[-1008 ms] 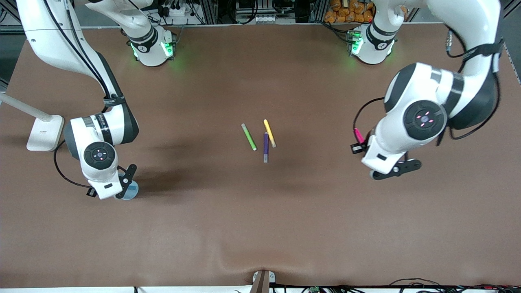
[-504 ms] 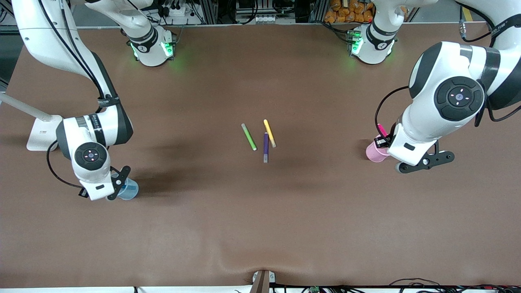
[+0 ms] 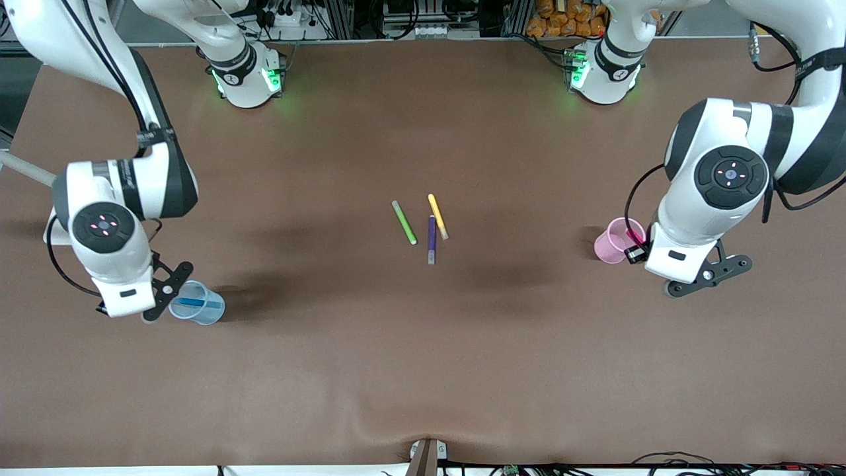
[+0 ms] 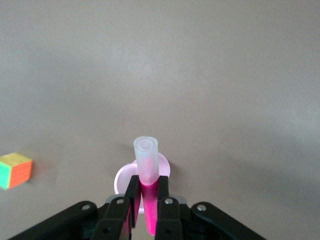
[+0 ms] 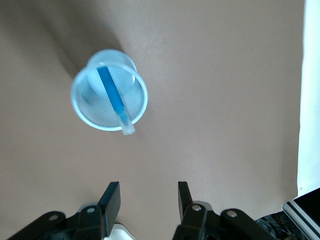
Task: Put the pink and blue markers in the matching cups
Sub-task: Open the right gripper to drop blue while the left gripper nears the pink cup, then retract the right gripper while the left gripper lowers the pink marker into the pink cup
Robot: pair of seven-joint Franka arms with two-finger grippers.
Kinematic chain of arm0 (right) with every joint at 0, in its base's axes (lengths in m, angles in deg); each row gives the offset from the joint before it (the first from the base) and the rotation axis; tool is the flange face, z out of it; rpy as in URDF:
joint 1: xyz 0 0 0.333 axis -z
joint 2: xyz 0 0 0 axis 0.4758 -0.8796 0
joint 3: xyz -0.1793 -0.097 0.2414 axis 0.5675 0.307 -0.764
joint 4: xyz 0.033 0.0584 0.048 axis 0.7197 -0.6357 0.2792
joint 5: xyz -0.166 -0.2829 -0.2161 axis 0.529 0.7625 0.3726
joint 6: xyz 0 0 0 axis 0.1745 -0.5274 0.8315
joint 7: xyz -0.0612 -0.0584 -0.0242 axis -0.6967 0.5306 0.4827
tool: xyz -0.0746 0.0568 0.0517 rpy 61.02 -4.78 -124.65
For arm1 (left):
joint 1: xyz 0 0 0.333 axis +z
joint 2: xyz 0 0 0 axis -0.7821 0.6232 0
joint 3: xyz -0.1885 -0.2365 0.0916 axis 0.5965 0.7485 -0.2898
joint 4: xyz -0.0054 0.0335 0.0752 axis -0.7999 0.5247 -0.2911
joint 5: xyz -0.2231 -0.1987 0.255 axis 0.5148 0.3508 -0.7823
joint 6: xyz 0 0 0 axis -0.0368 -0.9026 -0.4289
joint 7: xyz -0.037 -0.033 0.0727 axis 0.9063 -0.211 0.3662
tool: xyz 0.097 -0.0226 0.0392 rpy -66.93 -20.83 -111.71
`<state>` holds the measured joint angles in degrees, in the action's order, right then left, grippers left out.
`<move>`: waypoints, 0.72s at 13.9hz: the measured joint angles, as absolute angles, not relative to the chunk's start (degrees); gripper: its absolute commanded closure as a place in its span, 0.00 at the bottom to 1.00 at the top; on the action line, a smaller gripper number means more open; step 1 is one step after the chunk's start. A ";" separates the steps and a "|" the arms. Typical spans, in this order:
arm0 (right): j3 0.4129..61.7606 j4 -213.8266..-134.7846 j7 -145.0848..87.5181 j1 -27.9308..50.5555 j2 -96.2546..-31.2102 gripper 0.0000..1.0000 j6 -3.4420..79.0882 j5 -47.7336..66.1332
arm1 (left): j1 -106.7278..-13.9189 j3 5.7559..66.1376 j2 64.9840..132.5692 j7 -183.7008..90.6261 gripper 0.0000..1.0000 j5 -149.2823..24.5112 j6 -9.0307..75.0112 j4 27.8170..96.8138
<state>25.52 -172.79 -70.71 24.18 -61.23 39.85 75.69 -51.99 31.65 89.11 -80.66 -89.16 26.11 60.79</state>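
Observation:
My left gripper [image 4: 148, 196] is shut on the pink marker [image 4: 149, 192], held upright with its pink end down over the mouth of the pink cup [image 4: 121, 179]. In the front view this gripper [image 3: 638, 251] is at the edge of the pink cup [image 3: 611, 243], toward the left arm's end of the table. The blue marker [image 5: 112, 96] leans inside the blue cup [image 5: 85, 102]. My right gripper [image 5: 147, 200] is open and empty, apart from that cup. In the front view it [image 3: 123, 299] hangs beside the blue cup [image 3: 198, 304], where the blue marker [image 3: 190, 302] shows.
A green pen [image 3: 404, 223], a yellow pen [image 3: 437, 216] and a purple pen [image 3: 431, 239] lie together mid-table. A white stand's rod [image 3: 26, 170] is at the right arm's end. A coloured cube [image 4: 15, 170] lies near the pink cup.
My right gripper has drawn back from the blue cup, leaving the blue marker in it. My left gripper has carried the pink marker over to the pink cup.

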 measured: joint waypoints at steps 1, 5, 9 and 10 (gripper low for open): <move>25.29 -172.77 -69.50 23.85 -59.91 0.33 38.98 75.07 | -50.67 31.65 87.77 -80.66 1.00 -89.16 30.09 64.73; 23.23 -172.62 -61.83 23.01 -54.24 0.00 33.77 71.24 | -49.40 31.93 83.94 -84.32 1.00 -89.16 42.24 76.63; 23.00 -171.83 -54.27 23.02 -48.24 0.00 24.86 65.72 | -49.49 32.36 80.86 -85.31 1.00 -89.17 49.74 84.64; 23.00 -171.52 -51.84 23.03 -46.84 0.00 22.66 64.87 | -49.48 32.35 80.24 -85.31 1.00 -89.17 51.35 86.29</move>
